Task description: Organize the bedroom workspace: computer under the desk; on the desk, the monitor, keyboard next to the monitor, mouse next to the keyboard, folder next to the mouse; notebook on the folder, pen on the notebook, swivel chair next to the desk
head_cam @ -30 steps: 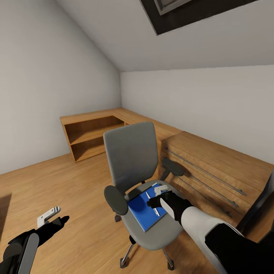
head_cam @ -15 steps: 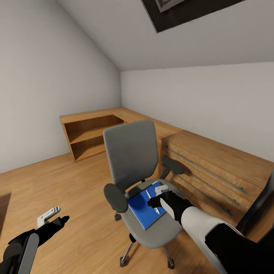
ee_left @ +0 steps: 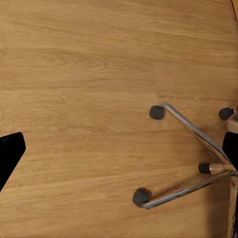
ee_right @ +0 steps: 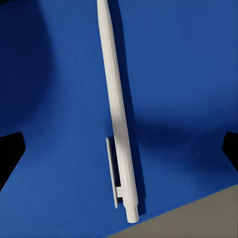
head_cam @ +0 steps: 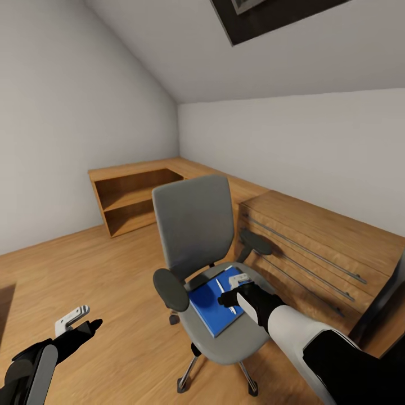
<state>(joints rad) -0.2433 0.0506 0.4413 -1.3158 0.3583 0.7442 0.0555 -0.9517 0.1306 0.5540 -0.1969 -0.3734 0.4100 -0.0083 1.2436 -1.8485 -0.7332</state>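
The grey swivel chair (head_cam: 194,230) stands mid-room with the blue folder (head_cam: 208,306) lying flat on its seat. A whitish pen (ee_right: 118,114) lies on the folder (ee_right: 188,74). My right gripper (head_cam: 239,279) hovers just over the seat, open, and in the right wrist view (ee_right: 119,148) its fingertips straddle the pen without touching it. My left gripper (head_cam: 73,319) hangs open above the floor to the chair's left. The left wrist view (ee_left: 119,148) looks down past it at the chair's chrome legs (ee_left: 193,131) and castors. Notebook, desk, computer, monitor, keyboard and mouse are out of view.
A light wooden dresser (head_cam: 320,247) runs along the right wall, close behind the chair's right armrest. A low open wooden shelf unit (head_cam: 135,199) fills the far corner. Bare wood floor (head_cam: 112,270) stretches left of the chair. A dark upright edge (head_cam: 388,298) shows at far right.
The whole picture has crept up slightly, so the camera moved a little. Both grippers keep their places and the pen and folder lie as before.
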